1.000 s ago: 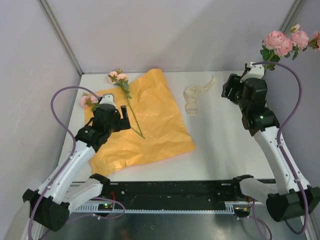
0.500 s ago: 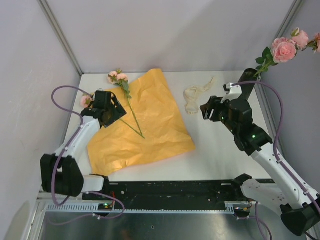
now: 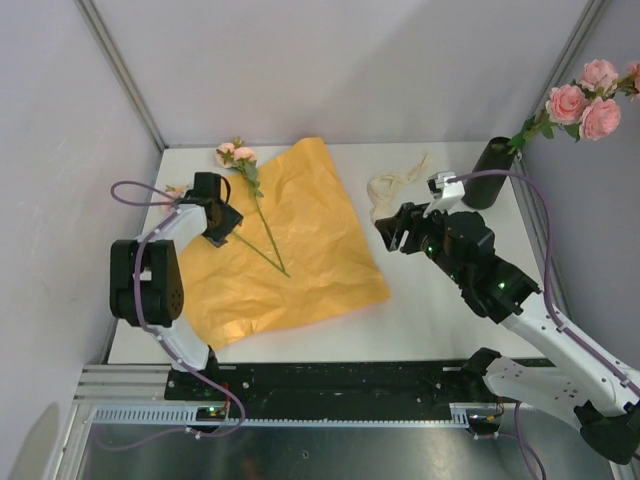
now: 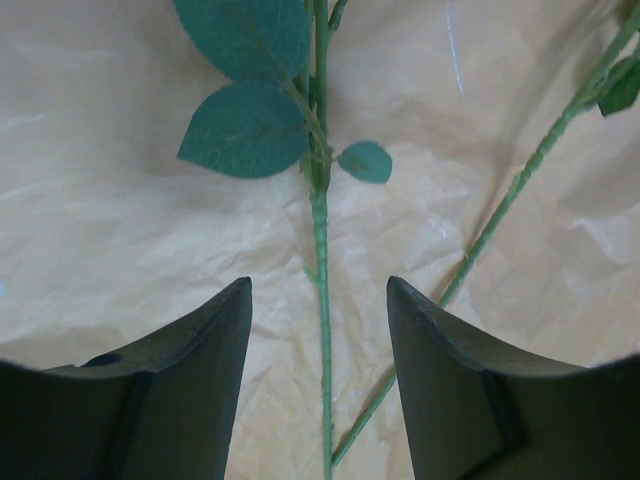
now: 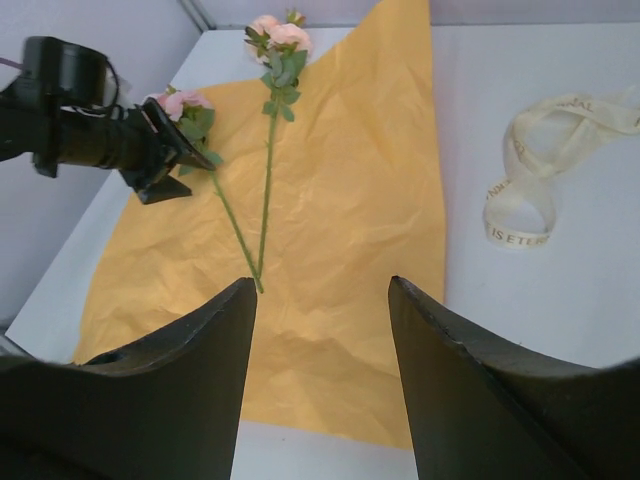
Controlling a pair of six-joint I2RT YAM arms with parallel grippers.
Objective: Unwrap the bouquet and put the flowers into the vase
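Observation:
The black vase (image 3: pixel 489 160) stands at the far right with pink flowers (image 3: pixel 585 98) rising from it. Two more flowers lie on the flat orange-yellow paper (image 3: pixel 310 250): one bloom (image 5: pixel 280 32) at the far edge, another (image 5: pixel 180 103) beside my left gripper (image 3: pixel 225 225). In the left wrist view that gripper (image 4: pixel 318 284) is open, low over the paper, with a green stem (image 4: pixel 322 230) running between its fingers without touching them. My right gripper (image 3: pixel 392 232) hangs open and empty near the paper's right edge, left of the vase, its fingertips (image 5: pixel 245 290) over the white table.
A cream ribbon (image 3: pixel 388 190) lies loose on the white table between the paper and the vase. Grey walls close in the table at the left, back and right. The left arm's purple cable (image 3: pixel 135 188) loops at the left edge.
My right gripper has swung left, away from the vase, leaving pink flowers standing in it. My left gripper has moved down over a stem, and its jaws have narrowed.

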